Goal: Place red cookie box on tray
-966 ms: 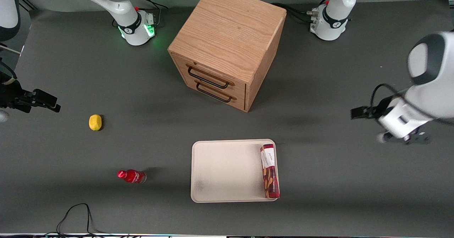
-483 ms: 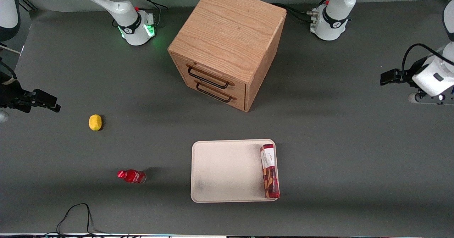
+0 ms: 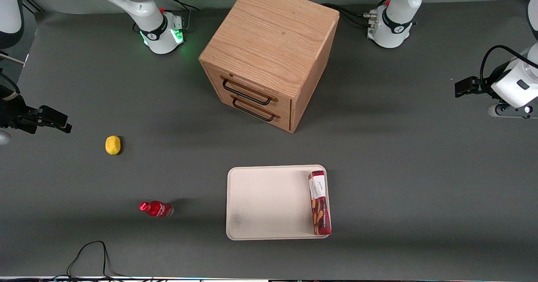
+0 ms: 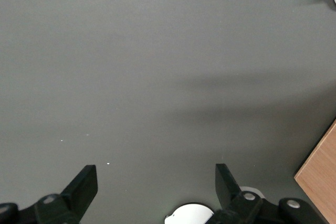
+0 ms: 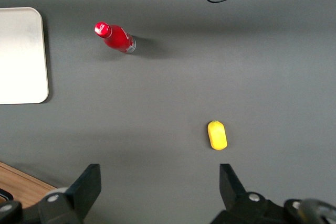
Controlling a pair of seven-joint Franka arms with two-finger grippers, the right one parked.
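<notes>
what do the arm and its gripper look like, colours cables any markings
The working arm has glossy white rounded shells with dark grey bands at the joints, a black camera block at the wrist and a looping black cable. Its base is white with a black collar bearing a white logo. The gripper, over bare table toward the working arm's end, has black angular fingers, open, with silver screws.

The tray [image 3: 269, 202] lies in front of the drawer cabinet [image 3: 269, 55], nearer the front camera, and the red cookie box [image 3: 320, 202] lies on it along the edge toward the working arm's end. From the tray toward the parked arm's end stands the bottle [image 3: 156, 209], with the lemon [image 3: 112, 144] farther from the camera than the bottle. The gripper [image 4: 155, 187] hangs with fingers spread above bare table, well apart from the tray, at the working arm's end.
</notes>
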